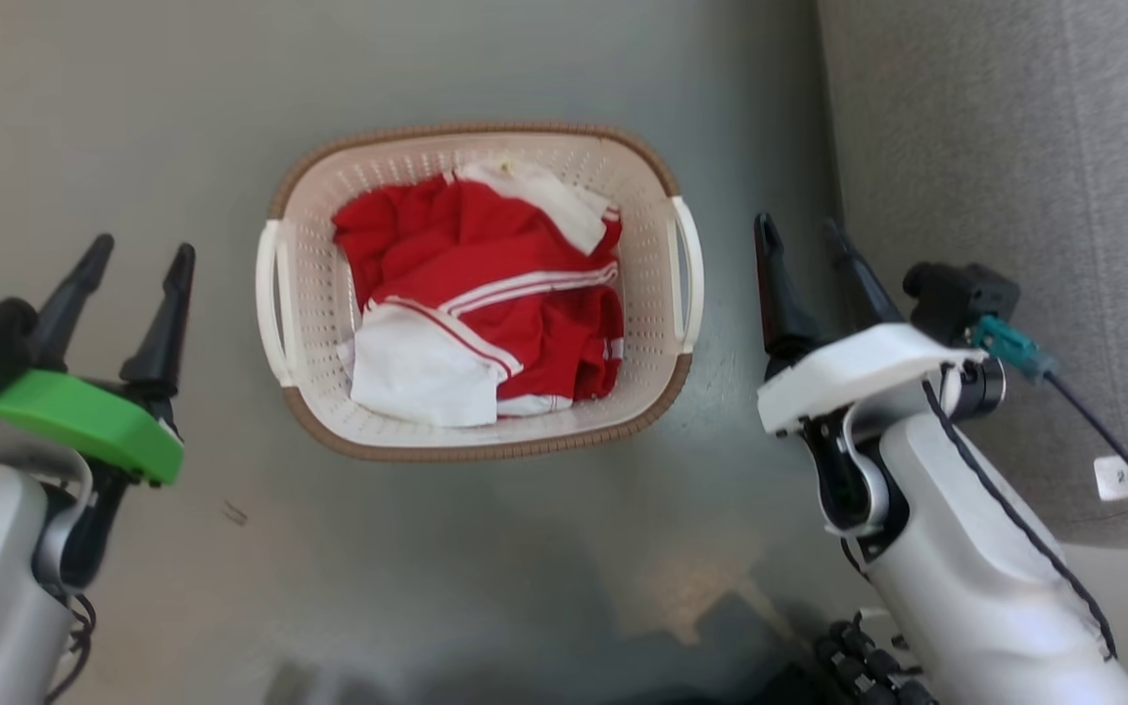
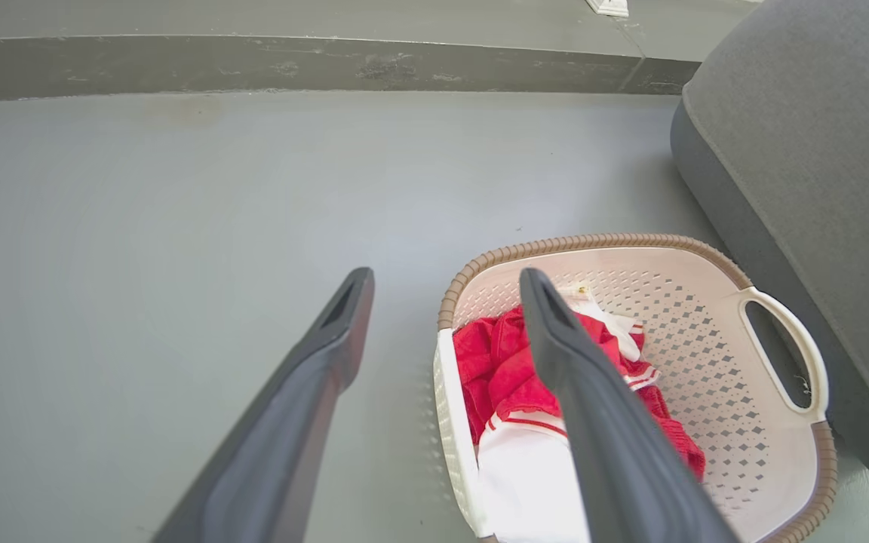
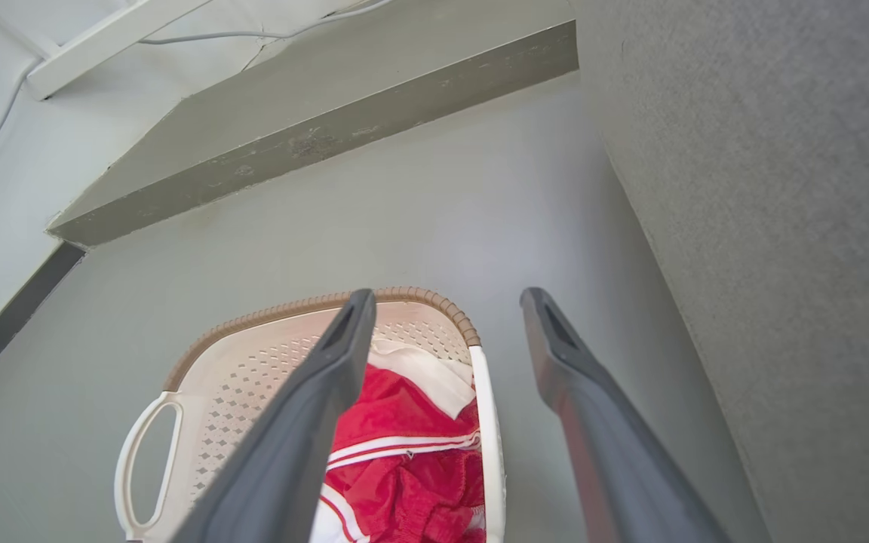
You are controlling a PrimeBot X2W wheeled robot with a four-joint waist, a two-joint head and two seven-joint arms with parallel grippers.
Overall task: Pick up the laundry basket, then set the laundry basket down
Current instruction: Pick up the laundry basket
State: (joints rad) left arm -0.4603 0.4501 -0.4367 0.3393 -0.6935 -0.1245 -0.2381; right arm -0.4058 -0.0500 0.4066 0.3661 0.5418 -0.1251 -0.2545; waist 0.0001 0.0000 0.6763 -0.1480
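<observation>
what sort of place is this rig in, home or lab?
Probably a home-style room, possibly a mock-up. A laundry basket holding red-and-white clothes sits on a bare grey floor, close beside a grey upholstered seat, likely a sofa. Dark skirting runs along the wall behind.

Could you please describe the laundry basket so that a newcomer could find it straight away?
On the grey floor, beside the grey upholstered furniture, stands the laundry basket. Cream and perforated, it has a brown woven-look rim, white side handles and red-and-white clothes inside.
</observation>
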